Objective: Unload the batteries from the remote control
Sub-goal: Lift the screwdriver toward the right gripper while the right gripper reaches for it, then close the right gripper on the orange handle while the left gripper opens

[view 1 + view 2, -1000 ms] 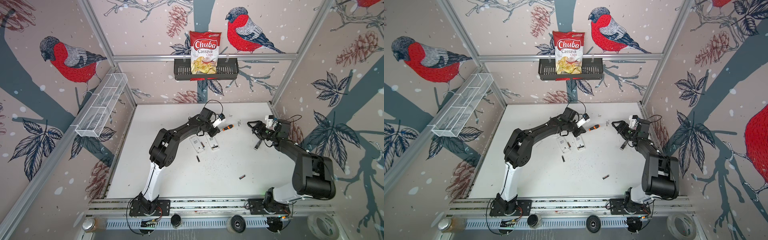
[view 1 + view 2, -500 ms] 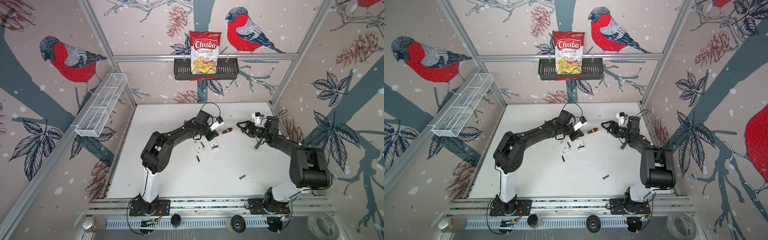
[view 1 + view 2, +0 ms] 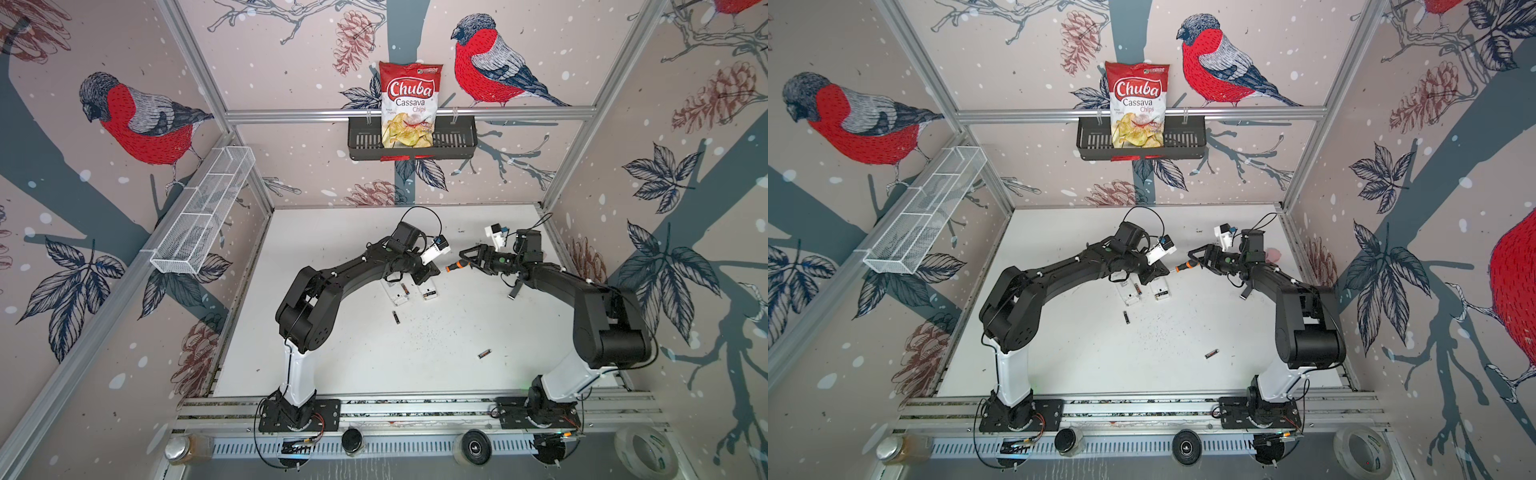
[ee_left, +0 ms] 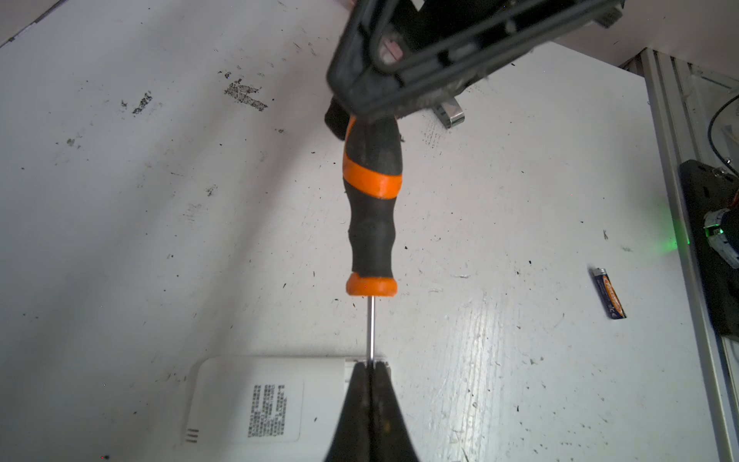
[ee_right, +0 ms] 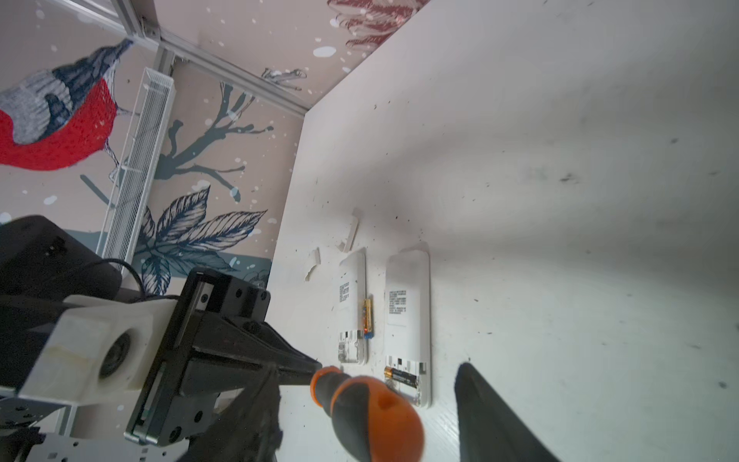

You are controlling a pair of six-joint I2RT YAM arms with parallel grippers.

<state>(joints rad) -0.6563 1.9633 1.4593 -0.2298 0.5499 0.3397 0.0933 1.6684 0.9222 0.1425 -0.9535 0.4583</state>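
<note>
1. The left hand (image 4: 370,368) is pressed together on the bare metal shaft of the screwdriver (image 4: 374,200), which is held above the white surface (image 4: 120,240).
2. The right hand (image 5: 368,400) is spread around the butt of the orange-and-black handle. A gap is seen between the handle and one finger (image 5: 492,420), so no pinch is shown.
3. In both top views the two hands are seen tip to tip near the middle of the surface, with the screwdriver between them.
4. Two white remotes are laid back-up and side by side just beside the left hand: the left-side remote (image 3: 394,294) and the right-side remote (image 3: 429,291).
5. A first battery (image 5: 402,377) is seated in the open compartment at the end of the right-side remote.
6. A second battery (image 5: 367,316) is laid between the remotes, against the edge of the left-side remote.
7. A third battery (image 3: 396,317) is left loose on the surface, near the remotes on the side toward the arm bases.
8. A fourth battery (image 3: 484,354) is left loose well apart from the remotes, toward the right arm's base.
</note>
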